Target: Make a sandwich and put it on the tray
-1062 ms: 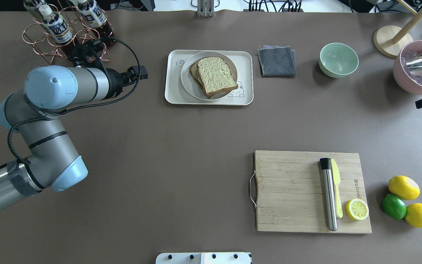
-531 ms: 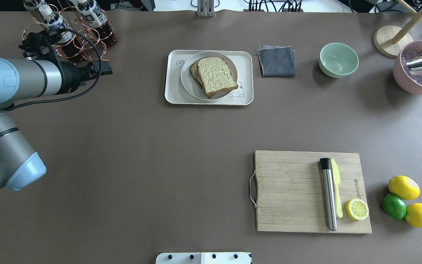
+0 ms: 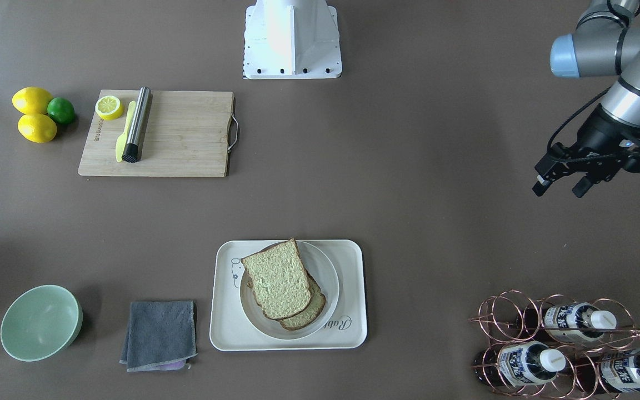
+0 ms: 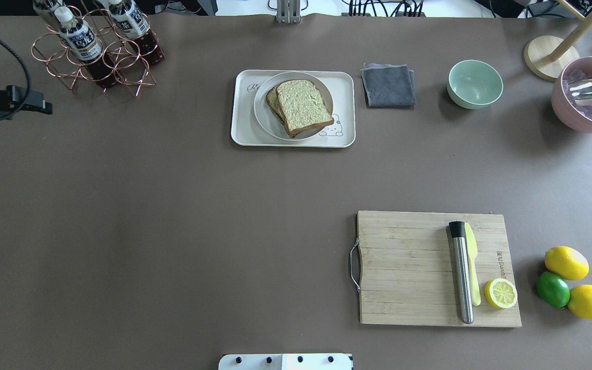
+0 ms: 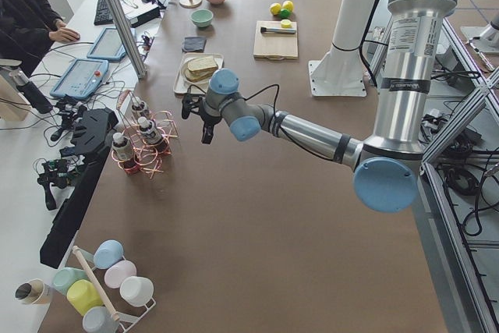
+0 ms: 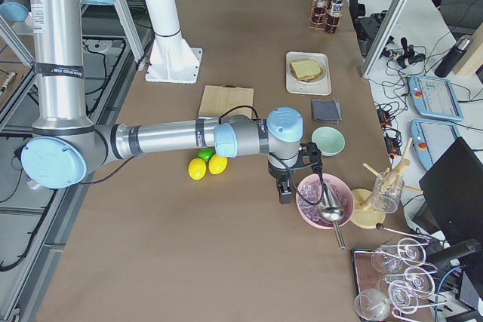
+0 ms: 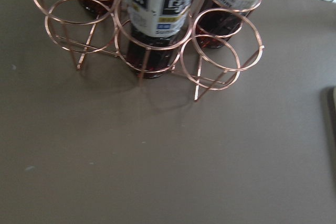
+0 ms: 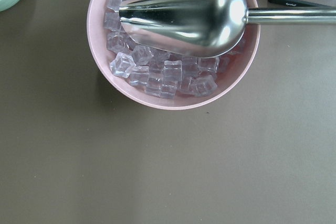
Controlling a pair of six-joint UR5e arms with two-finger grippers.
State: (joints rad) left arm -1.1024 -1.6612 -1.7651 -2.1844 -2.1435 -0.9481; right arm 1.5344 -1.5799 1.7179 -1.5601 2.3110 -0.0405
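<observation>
The sandwich (image 4: 303,107) lies on a round white plate (image 4: 267,121), which stands on the cream tray (image 4: 242,134) at the table's far middle. Two speckled bread slices are stacked a little askew; no egg shows between them. The sandwich (image 3: 278,283) and the tray (image 3: 225,333) also show in the front-facing view. My left gripper (image 3: 557,191) is open and empty, above bare table far to the tray's left, near the bottle rack. In the overhead view only its tip (image 4: 39,107) shows, at the left edge. My right gripper (image 6: 285,190) shows only in the exterior right view, by the pink bowl; it is open.
A copper rack with bottles (image 4: 95,46) stands at the far left. A grey cloth (image 4: 388,85) and a green bowl (image 4: 475,83) lie right of the tray. A pink bowl of ice with a metal scoop (image 8: 173,40) is far right. A cutting board (image 4: 414,267) and lemons and a lime (image 4: 566,280) are near right.
My left arm has pulled back to the left, almost out of the overhead view. The right gripper's tip has left the overhead view's right edge. The sandwich and tray have not moved.
</observation>
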